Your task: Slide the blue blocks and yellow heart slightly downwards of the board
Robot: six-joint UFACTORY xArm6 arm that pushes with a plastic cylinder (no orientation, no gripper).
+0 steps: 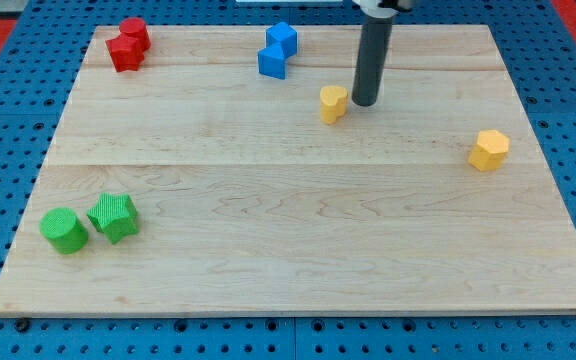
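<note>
Two blue blocks sit touching near the view's top centre: one above and one just below-left of it. The yellow heart lies lower and to their right. My tip is on the board just right of the yellow heart, almost touching it, and right and below the blue blocks. The dark rod rises from it out of the view's top.
A yellow hexagon block lies at the view's right. Two red blocks sit together at the top left. A green cylinder and a green star lie at the bottom left. The wooden board rests on a blue pegboard.
</note>
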